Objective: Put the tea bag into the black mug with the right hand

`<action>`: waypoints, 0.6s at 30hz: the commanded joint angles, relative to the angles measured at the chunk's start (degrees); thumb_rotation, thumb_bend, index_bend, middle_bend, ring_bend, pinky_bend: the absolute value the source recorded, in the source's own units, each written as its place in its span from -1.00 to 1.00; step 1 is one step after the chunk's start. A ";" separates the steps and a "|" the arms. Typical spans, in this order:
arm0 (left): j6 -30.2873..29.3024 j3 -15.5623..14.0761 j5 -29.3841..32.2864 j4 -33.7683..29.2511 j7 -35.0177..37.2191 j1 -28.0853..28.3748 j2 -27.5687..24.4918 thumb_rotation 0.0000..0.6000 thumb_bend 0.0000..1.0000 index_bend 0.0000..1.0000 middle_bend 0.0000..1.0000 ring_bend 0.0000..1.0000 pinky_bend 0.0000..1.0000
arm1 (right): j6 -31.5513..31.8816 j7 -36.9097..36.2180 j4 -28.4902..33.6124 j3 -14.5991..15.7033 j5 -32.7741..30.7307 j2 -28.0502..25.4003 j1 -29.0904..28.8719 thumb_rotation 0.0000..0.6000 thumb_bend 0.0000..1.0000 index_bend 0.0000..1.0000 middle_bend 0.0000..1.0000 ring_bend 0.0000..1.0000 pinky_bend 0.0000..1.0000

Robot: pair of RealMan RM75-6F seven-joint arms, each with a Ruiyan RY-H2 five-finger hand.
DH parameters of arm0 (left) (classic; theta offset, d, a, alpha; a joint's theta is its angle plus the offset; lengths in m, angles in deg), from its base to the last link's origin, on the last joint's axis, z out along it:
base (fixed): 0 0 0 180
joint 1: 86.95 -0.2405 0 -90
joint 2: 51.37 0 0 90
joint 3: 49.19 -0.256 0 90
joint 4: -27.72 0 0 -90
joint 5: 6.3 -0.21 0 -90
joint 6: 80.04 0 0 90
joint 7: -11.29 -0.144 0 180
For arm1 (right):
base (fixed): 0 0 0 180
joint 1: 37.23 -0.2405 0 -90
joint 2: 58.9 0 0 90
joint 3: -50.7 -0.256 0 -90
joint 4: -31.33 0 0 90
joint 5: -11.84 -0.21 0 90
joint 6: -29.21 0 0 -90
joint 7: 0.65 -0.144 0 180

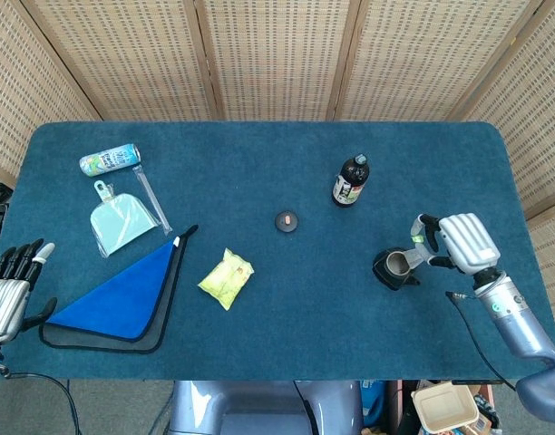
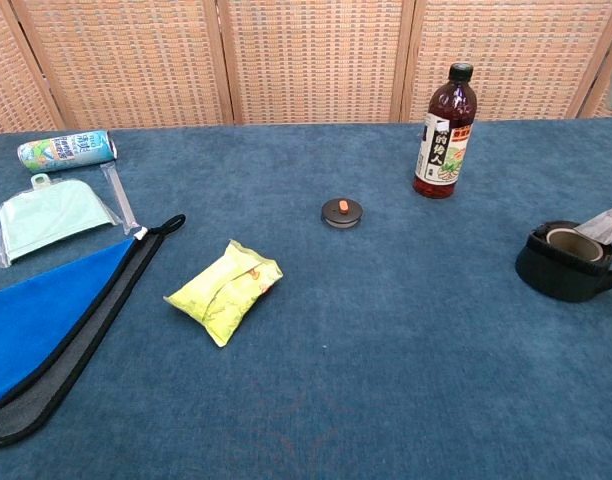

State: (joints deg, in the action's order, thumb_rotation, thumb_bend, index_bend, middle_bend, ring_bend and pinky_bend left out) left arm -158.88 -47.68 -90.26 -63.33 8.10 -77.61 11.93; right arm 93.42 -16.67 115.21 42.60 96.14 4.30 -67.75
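Note:
The black mug (image 1: 393, 270) (image 2: 566, 264) stands near the table's right side, its handle toward the front. A pale tea bag (image 2: 607, 224) leans on the mug's right rim, partly over the opening. My right hand (image 1: 457, 242) hovers just right of the mug, fingers curled toward it. It pinches the tea bag's string by the small yellow-green tag (image 1: 415, 241). My left hand (image 1: 9, 292) hovers over the table's front left corner with its fingers apart and nothing in it.
A dark sauce bottle (image 1: 351, 180) (image 2: 444, 130) stands behind the mug. Mid-table lie a small round lid (image 1: 287, 221) and a yellow packet (image 1: 227, 278). On the left lie a blue cloth (image 1: 123, 294), a packaged dustpan (image 1: 121, 220) and a can (image 1: 110, 159).

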 commanded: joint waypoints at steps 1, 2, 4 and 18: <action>0.15 -0.06 0.13 0.41 0.32 -0.05 0.20 1.00 -0.25 -1.00 -1.00 -1.00 -1.00 | -0.49 1.04 1.33 -0.21 0.35 -0.25 -0.64 1.00 0.12 0.05 0.68 0.79 0.83; 0.20 -0.09 0.16 0.57 0.43 -0.07 0.25 1.00 -0.25 -1.00 -1.00 -1.00 -1.00 | -0.65 1.39 1.77 -0.27 0.29 -0.35 -0.78 1.00 0.12 0.05 0.68 0.79 0.83; 0.31 -0.13 0.24 0.78 0.58 -0.08 0.31 1.00 -0.25 -1.00 -1.00 -1.00 -1.00 | -0.81 1.72 2.35 -0.34 0.27 -0.43 -0.93 1.00 0.12 0.05 0.68 0.79 0.83; 0.82 -0.27 0.60 1.45 1.29 -0.16 0.45 1.00 -0.25 -1.00 -1.00 -1.00 -1.00 | -4.05 2.77 1.97 0.48 -0.49 1.17 -2.18 1.00 0.12 0.05 0.68 0.79 0.83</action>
State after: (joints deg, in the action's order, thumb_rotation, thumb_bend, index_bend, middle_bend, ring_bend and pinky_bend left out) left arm -158.05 -47.95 -89.65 -61.88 9.39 -77.77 12.37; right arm 89.55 -13.98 117.37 42.97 95.76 5.31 -69.87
